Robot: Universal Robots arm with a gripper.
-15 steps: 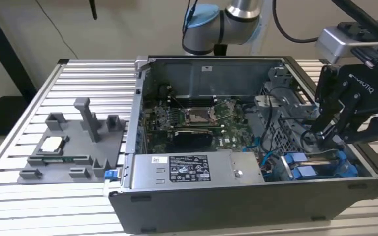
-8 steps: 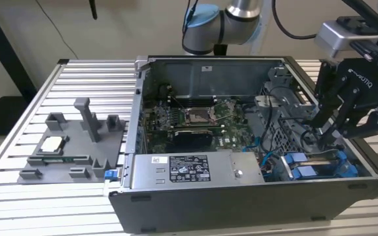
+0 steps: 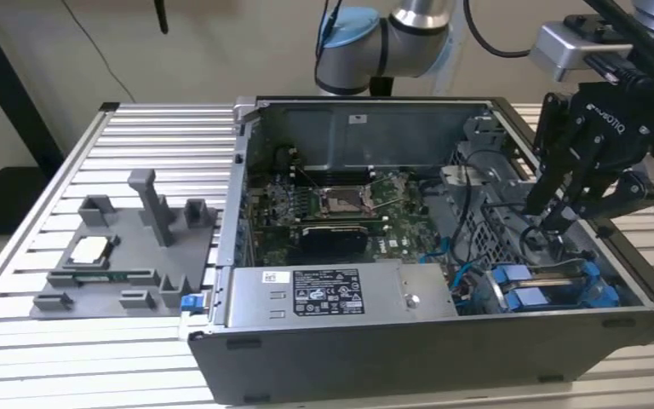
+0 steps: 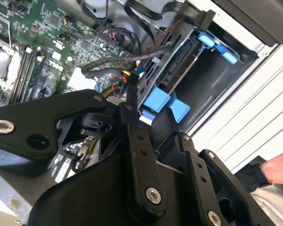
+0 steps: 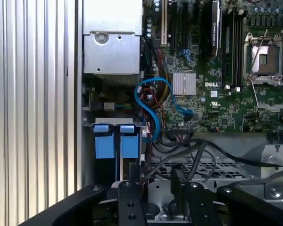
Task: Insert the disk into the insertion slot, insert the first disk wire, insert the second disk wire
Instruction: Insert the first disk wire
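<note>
Hand [image 5: 153, 178], fingers [image 5: 130, 200] apart, over cables [image 5: 191, 149] beside disk [image 5: 117, 146]

The robot arm [image 3: 401, 34] reaches in from the top of the exterior view, with its blue and silver joints up high. Its wrist [image 3: 645, 17] sits at the exterior view's right. The black gripper [image 3: 557, 223] hangs down from it, tilted a little, with its tips pointing low. In the first wrist view the two black fingers [image 5: 128, 203] stand apart with a gap between them. The second wrist view shows that gap too.
</note>
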